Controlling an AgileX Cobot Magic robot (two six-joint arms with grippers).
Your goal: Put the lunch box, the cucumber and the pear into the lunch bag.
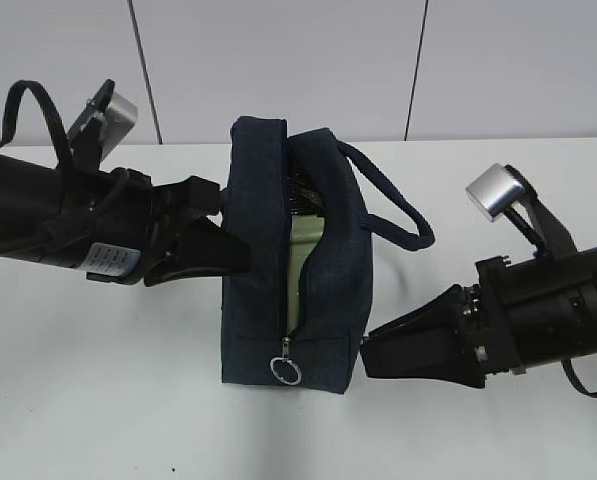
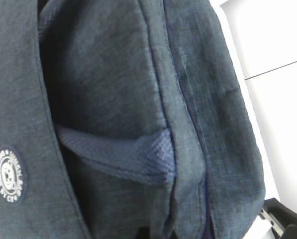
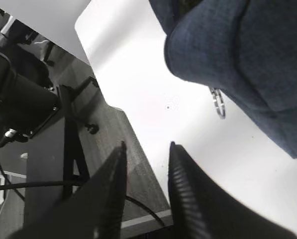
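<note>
I have the lunch bag (image 1: 278, 250) standing upright in the middle of the white table (image 1: 98, 400), its long zipper run open down the front so the gap shows the pale green lunch box (image 1: 303, 262) inside, with something dark above it that I cannot make out. The silver ring pull (image 1: 289, 372) hangs at the bottom of the zipper, and the padded loop handle (image 1: 398, 205) droops off the bag's right side.

My left gripper (image 1: 228, 250) is pressed against the bag's left wall; its wrist camera is filled with navy fabric, a strap and a round white badge (image 2: 10, 175), so I cannot see the fingertips there, but the jaws are closed together. Whether they pinch the fabric I cannot tell.

My right gripper (image 3: 146, 147) sits low beside the bag's lower right corner, fingers (image 3: 180, 169) apart with nothing between them, the ring pull just beyond
</note>
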